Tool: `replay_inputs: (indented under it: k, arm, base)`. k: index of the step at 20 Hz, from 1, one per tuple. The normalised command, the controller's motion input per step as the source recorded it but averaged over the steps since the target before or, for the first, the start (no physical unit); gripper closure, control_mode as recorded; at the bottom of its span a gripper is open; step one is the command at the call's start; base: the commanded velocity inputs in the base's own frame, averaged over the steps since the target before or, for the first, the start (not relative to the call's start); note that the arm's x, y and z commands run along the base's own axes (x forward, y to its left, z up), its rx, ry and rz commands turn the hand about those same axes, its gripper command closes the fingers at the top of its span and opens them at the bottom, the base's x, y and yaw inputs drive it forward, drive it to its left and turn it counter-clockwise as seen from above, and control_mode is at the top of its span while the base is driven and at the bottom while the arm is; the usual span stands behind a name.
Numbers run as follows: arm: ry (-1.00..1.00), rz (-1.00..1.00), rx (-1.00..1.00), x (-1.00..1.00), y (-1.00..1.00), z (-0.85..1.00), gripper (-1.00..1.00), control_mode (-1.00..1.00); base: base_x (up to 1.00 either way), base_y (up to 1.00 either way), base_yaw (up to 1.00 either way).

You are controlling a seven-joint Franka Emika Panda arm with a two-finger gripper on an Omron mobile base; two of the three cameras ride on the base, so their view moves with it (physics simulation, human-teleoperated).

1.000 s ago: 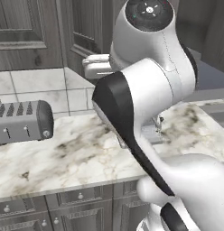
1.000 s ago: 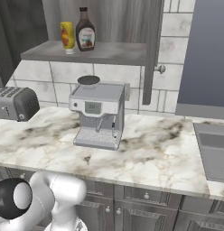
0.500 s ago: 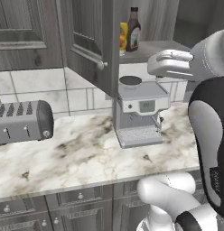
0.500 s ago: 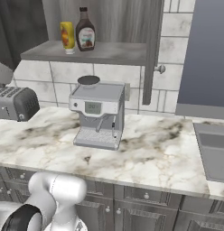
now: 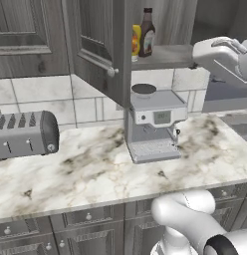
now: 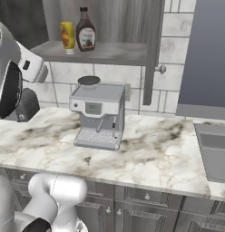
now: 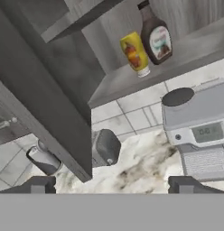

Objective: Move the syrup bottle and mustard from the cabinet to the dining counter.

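Note:
The cabinet [image 5: 95, 50] stands open, and its grey shelf [image 6: 105, 52] holds both bottles side by side. The dark brown syrup bottle [image 6: 85, 34] [image 5: 147, 32] [image 7: 156, 38] stands upright, with the yellow mustard [image 6: 67, 37] [image 5: 136, 42] [image 7: 135, 54] touching or nearly touching its side. My gripper [image 7: 111, 187] is open, its two fingertips far apart with nothing between them. It looks up at the shelf from well short of the bottles. The white arm [image 5: 222, 57] hangs to the right of the shelf. The dining counter is out of view.
A grey coffee machine [image 5: 154, 122] [image 6: 98, 113] stands on the marble counter [image 5: 85, 174] right under the shelf. A toaster [image 5: 26, 134] sits to the left. The open cabinet door [image 7: 46, 103] with its round knob [image 5: 112, 72] juts out left of the bottles. A sink [image 6: 214, 152] lies at the right.
The arm has swung out from in front of the left base camera to the right, uncovering cabinet and coffee machine. In the right base view it rose at the left. The jaws opened wider.

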Motion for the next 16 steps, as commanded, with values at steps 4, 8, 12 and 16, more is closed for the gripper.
replay_inputs:
  k: [4,8,12,16]
  arm:
    - [0.00,0.21,0.17,0.91,0.38,-0.01,-1.00,-1.00]
    - [0.00,0.18,0.14,0.99,0.43,0.00,-1.00,-1.00]
    - [0.00,0.16,0.08,0.74,0.53,0.00,-1.00,-1.00]
    - [0.05,0.17,0.02,0.41,0.76,0.00,-1.00,-1.00]
  base:
    - [0.00,0.00,0.00]
    - [0.00,0.00,0.00]
    - [0.00,0.00,0.00]
    - [0.00,0.00,0.00]
